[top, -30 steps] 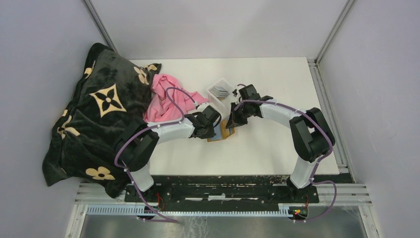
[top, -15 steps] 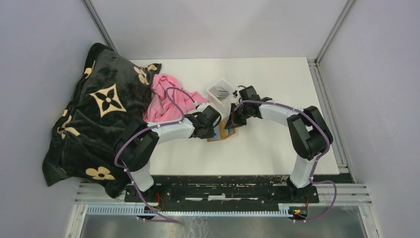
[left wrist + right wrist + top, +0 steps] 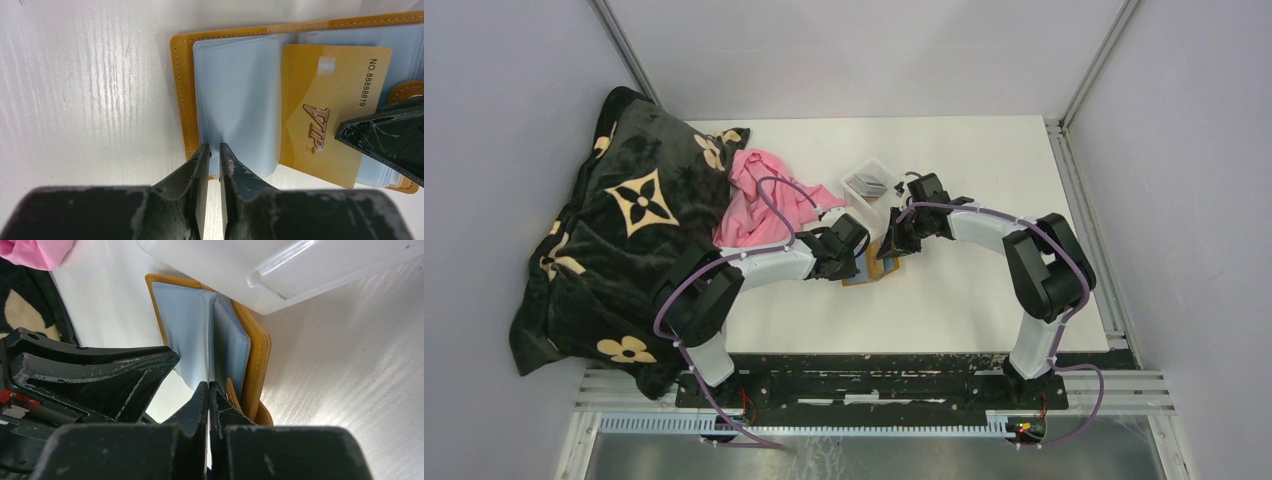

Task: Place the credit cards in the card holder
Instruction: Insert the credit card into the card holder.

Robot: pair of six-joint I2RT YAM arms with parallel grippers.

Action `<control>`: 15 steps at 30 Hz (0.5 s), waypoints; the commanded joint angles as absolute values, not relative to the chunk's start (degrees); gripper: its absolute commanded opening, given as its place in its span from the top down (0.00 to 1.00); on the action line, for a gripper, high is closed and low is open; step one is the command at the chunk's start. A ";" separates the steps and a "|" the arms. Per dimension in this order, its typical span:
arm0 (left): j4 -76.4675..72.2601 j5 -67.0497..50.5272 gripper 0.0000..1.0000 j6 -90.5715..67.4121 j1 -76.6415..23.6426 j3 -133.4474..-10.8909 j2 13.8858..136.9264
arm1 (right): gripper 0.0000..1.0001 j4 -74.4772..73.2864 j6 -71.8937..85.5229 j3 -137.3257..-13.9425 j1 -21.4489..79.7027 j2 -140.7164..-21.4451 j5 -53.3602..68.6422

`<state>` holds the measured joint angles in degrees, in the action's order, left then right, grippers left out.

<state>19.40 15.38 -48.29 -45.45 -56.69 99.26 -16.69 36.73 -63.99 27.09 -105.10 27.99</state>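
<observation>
Card holder (image 3: 877,270) lies open on the white table (image 3: 984,290), between the two arms. One gold card (image 3: 325,110) is held on edge at its clear pockets. The left gripper (image 3: 214,156) has its jaws a narrow slit apart at a pocket's near edge; whether they pinch it cannot be told. The right gripper (image 3: 209,390), jaws pressed together on the card, points into the pages. Just beyond, the clear tray (image 3: 880,164) holds the remaining credit cards (image 3: 867,185).
</observation>
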 commanded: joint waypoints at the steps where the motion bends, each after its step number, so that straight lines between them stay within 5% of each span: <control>1: 31.94 21.35 0.76 -44.48 -44.01 -52.49 101.49 | 0.99 -13.52 37.42 -64.42 26.63 -106.27 29.41; 15: 32.93 21.90 0.66 -44.56 -43.75 -53.78 100.56 | 0.99 -11.54 38.12 -63.63 26.45 -107.81 30.66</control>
<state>21.17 17.96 -48.27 -44.97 -56.31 98.56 -13.78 37.74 -63.86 26.74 -106.94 30.00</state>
